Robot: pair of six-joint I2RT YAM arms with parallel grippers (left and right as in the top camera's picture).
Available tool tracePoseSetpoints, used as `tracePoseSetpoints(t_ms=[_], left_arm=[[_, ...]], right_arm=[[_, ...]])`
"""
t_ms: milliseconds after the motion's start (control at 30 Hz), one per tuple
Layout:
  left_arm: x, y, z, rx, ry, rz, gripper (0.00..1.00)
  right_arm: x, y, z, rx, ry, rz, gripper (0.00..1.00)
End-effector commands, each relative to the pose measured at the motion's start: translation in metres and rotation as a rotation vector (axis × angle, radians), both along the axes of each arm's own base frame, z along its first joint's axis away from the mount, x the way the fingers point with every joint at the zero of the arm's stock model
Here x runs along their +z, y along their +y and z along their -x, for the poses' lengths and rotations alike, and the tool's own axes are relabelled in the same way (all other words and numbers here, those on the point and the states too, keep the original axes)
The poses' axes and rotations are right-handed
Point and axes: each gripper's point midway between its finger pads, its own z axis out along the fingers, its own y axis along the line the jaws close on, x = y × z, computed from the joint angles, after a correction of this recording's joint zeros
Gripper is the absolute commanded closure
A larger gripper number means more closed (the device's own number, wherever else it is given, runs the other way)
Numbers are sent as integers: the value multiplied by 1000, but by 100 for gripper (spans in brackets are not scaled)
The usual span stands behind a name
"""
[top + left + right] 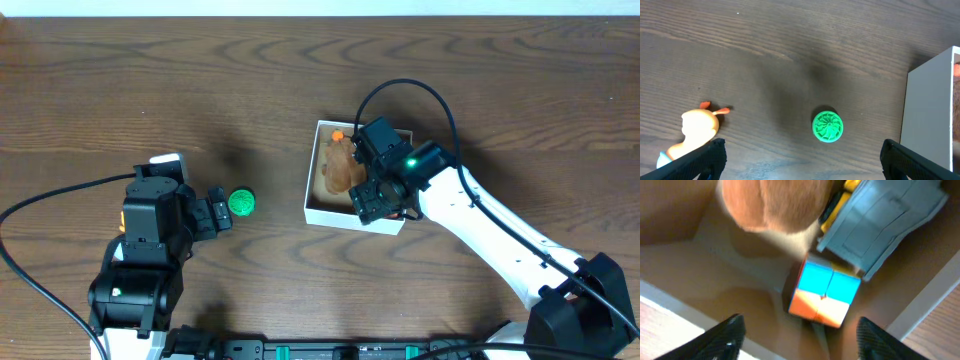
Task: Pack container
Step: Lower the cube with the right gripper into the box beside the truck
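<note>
The container (312,206) is a shallow white box with a tan inside, at the table's middle. It holds a brown plush toy (342,170), a small orange piece (338,134), a grey-blue toy (880,220) and a blue, orange and white cube (822,295). My right gripper (378,203) hangs over the box's near right corner. In the right wrist view it (800,340) is open and empty, with the cube on the box floor (715,285) just ahead of it. My left gripper (802,162) is open and empty just short of a green ball (828,126), which the overhead view shows (241,203) left of the box.
A yellow toy (697,130) with two orange-tipped stubs lies beside my left gripper's left finger. The box's white outer wall (927,110) stands to the right of the green ball. A black cable arcs above the right arm (405,88).
</note>
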Motion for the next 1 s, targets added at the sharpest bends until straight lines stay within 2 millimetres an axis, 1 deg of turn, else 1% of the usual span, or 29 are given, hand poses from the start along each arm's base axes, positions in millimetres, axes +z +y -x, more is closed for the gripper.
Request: tracePoseSetpoints(t_ms=[0,100,133,200,233,267,300,400,500,600,700,833,967], left_arm=[[6,-1,-2,9,-16,12,2],[6,-1,-2,9,-16,12,2],[6,-1,-2,9,-16,12,2],[6,-1,-2,9,-16,12,2],[6,-1,-2,9,-16,12,2],[6,-1,-2,9,-16,12,2],[6,-1,-2,9,-16,12,2],[6,-1,-2,9,-16,12,2],[6,-1,-2,9,-16,12,2],[6,-1,-2,9,-16,12,2],[6,-1,-2,9,-16,12,2],[6,-1,-2,9,-16,12,2],[6,-1,-2,9,-16,12,2]], right_arm=[[7,-6,-16,-56,-56,19,37],[16,-20,-34,-180,-107,31,45],[20,-23,-40,-199,-122,24,50],[26,-27,-53,-219,-155,7,72],[28,-28,-59,-214,-174,1,84],[30,-30,-65,-207,-193,-3,94],[31,-32,-71,-201,-210,-6,99],[33,-46,-80,-242,-249,32,99],[34,-64,-86,-362,-273,66,99],[31,-69,-87,-415,-267,59,99],[28,-72,-89,-428,-272,58,98],[23,-82,-92,-476,-285,95,98],[3,-87,-94,-483,-242,128,98]])
